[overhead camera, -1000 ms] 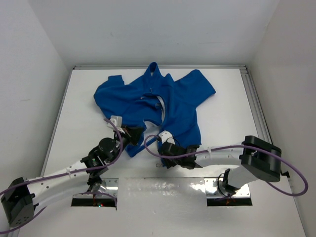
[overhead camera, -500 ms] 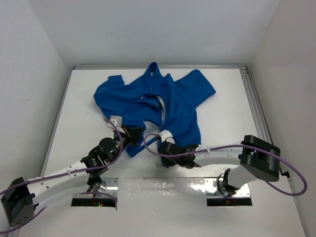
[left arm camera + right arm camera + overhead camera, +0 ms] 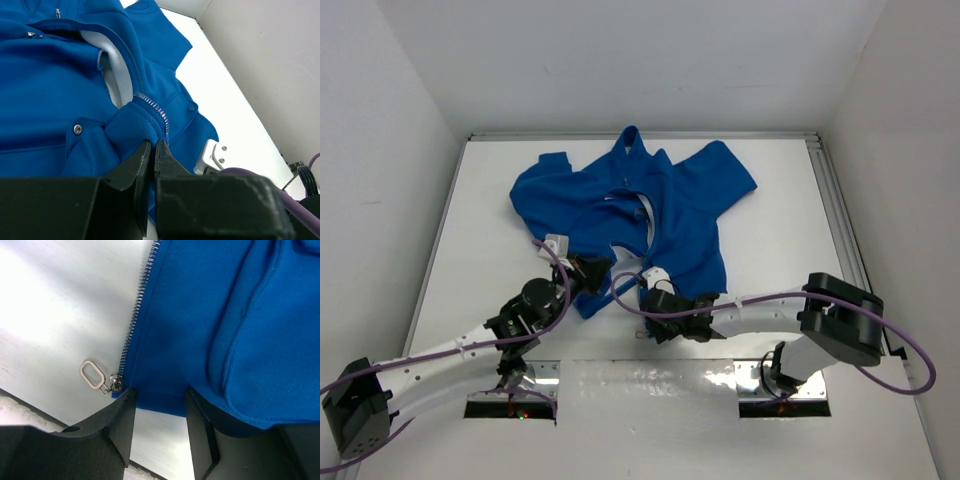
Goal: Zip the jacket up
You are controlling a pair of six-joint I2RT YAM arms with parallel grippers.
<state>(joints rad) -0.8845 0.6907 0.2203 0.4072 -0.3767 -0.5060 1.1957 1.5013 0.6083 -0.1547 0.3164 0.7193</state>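
Observation:
The royal-blue jacket [image 3: 630, 200] lies spread and unzipped on the white table, collar at the far side. My left gripper [image 3: 588, 272] is shut on a bunched fold of the jacket's left front edge [image 3: 142, 122], right beside its zipper teeth [image 3: 152, 107]. My right gripper [image 3: 655, 312] stands open at the bottom hem of the right front panel [image 3: 200, 315], with the hem's corner between its fingers [image 3: 160, 392]. Just left of its left finger, the metal slider [image 3: 116, 382] and its oval ring pull [image 3: 92, 375] lie on the table.
White walls close in the table on three sides, and a metal rail [image 3: 835, 200] runs along the right edge. A shiny metal plate [image 3: 650, 380] lies at the near edge between the arm bases. Purple cables [image 3: 620, 300] loop over both arms.
My right gripper has crept slightly towards the near edge at the hem. The left gripper and the jacket have stayed put.

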